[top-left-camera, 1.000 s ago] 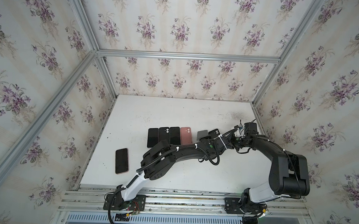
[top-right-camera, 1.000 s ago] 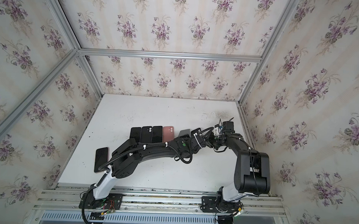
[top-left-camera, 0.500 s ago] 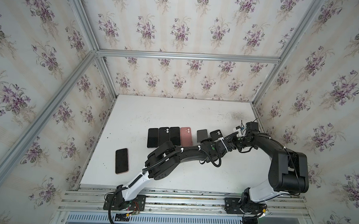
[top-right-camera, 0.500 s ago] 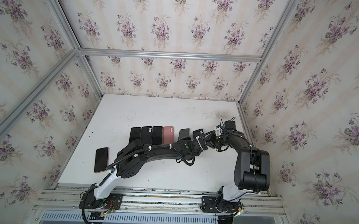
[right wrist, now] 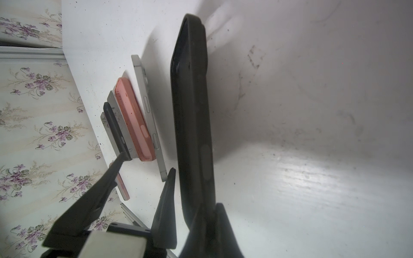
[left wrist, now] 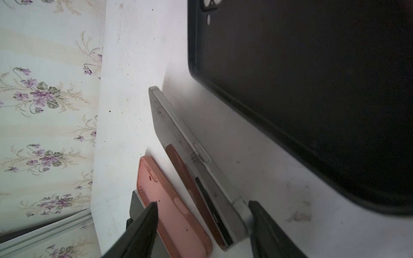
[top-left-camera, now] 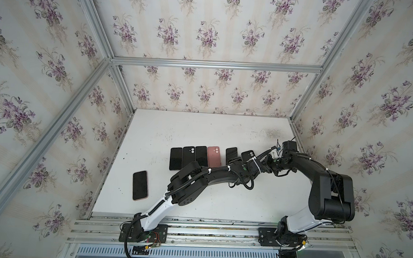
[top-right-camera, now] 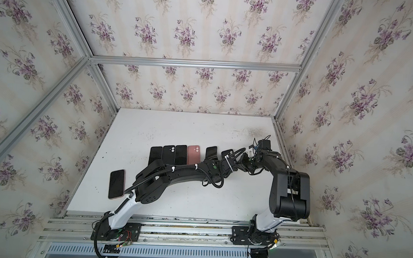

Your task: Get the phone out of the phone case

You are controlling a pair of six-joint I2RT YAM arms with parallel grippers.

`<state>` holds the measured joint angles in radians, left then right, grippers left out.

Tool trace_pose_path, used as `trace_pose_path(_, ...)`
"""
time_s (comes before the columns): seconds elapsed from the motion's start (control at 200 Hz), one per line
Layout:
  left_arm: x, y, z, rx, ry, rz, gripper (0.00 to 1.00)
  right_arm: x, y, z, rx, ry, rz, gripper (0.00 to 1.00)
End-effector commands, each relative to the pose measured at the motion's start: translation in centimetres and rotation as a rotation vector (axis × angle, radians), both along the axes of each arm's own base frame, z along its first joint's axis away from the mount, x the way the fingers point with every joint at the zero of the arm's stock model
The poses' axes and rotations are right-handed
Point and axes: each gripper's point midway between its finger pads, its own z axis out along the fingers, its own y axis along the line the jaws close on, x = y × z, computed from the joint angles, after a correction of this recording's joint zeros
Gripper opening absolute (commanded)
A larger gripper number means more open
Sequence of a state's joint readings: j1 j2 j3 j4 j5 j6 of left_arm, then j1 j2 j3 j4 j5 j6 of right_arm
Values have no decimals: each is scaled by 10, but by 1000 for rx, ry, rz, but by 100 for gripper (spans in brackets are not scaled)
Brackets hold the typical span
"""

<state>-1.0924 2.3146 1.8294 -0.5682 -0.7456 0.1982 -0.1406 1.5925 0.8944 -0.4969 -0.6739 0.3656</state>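
Left wrist view sets the left gripper [left wrist: 203, 203] at the bottom edge of the frame. Its two dark fingers stand wide apart and grip nothing, and the near end of the silver phone [left wrist: 178, 134] lies flat between them on the white table [left wrist: 125, 89]. Whether the right-hand finger touches that end I cannot tell. A pink case [left wrist: 172, 212] lies just left of the silver phone. The black phone case [left wrist: 312, 89] fills the upper right, empty, with pale light showing through its camera cut-out. In the right wrist view the right gripper [right wrist: 205, 216] sits at bottom centre, pinched shut on the rim of the black phone case, which stands on edge up the middle of the frame, apart from the silver phone to its left. In both top views the left arm [top-left-camera: 212, 177] stretches low from its base at lower left, up and rightward. The right arm [top-left-camera: 319, 176] rises at lower right, folds at the elbow and reaches left to meet it. Three dark phones or cases [top-left-camera: 188, 156] continue the row leftward past the pink case. A lone phone [top-left-camera: 140, 185] lies well apart at lower left.
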Motion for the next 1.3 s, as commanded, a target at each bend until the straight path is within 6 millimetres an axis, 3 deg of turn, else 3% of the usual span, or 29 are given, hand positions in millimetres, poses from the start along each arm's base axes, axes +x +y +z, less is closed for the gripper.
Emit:
trace_pose_path(0.0,4,5,12,-63,-11,51,76,2,-2,-4,-15,-2,-10,0)
trace_pose_path(0.175,8,11,32,-162,9,88,92,0,-3,-12,-10,11,-33,0)
trace_pose_path(0.305,15,18,54,-238,6,128,95,-2,1,-17,0,10,-35,0)
trace_pose_path(0.385,18,32,76,-327,15,174,97,-1,1,-22,-16,15,-41,0)
trace_pose_path(0.715,15,138,142,-641,46,397,100,28,9,-34,-41,-50,-129,0)
trace_pose_path(0.929,0,194,176,-807,27,492,100,42,32,-44,-47,-59,-98,0)
trace_pose_path(1.129,-15,240,187,-926,12,589,100,45,45,-51,-33,-54,-95,0)
trace_pose_path(1.294,-22,258,187,-940,3,627,100,37,58,-56,-21,-43,-76,0)
